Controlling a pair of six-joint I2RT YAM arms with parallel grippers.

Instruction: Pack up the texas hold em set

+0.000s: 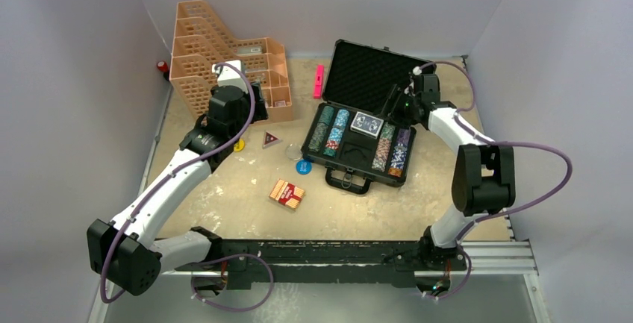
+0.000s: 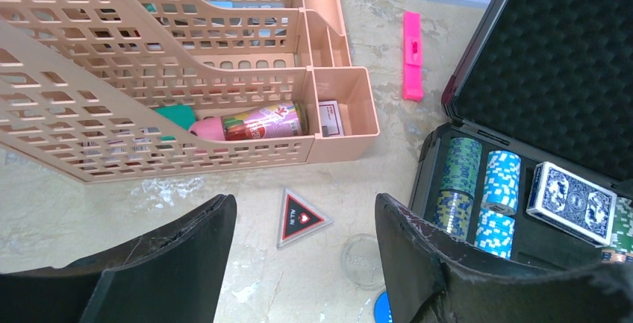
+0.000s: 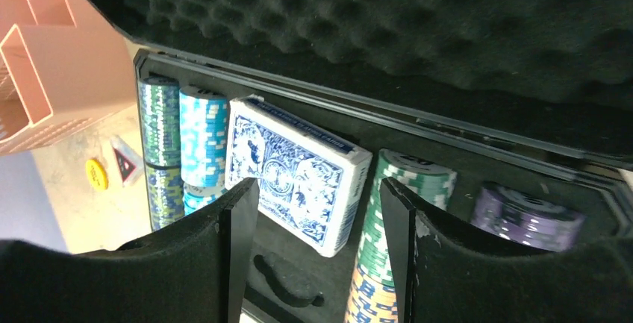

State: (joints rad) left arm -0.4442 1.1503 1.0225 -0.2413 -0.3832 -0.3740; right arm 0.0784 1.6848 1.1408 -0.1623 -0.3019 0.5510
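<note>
The black case (image 1: 326, 155) lies open at centre right, with its foam lid (image 1: 366, 77) raised. Striped chip stacks (image 1: 328, 130) fill its outer slots. A blue card deck (image 3: 298, 170) rests tilted in the middle slot. My right gripper (image 3: 317, 189) hovers just over the deck, open and holding nothing. A box with a red label (image 1: 287, 194) lies on the table left of the case's handle. My left gripper (image 2: 302, 211) is open above a triangular dealer button (image 2: 301, 218). A clear round disc (image 2: 363, 259), a blue button (image 1: 303, 166) and a yellow button (image 1: 239, 145) lie nearby.
Orange mesh trays (image 1: 224, 62) stand at the back left, holding a pink can (image 2: 257, 123). A pink marker (image 1: 319, 80) lies between the trays and the case lid. Walls close in on the left, back and right.
</note>
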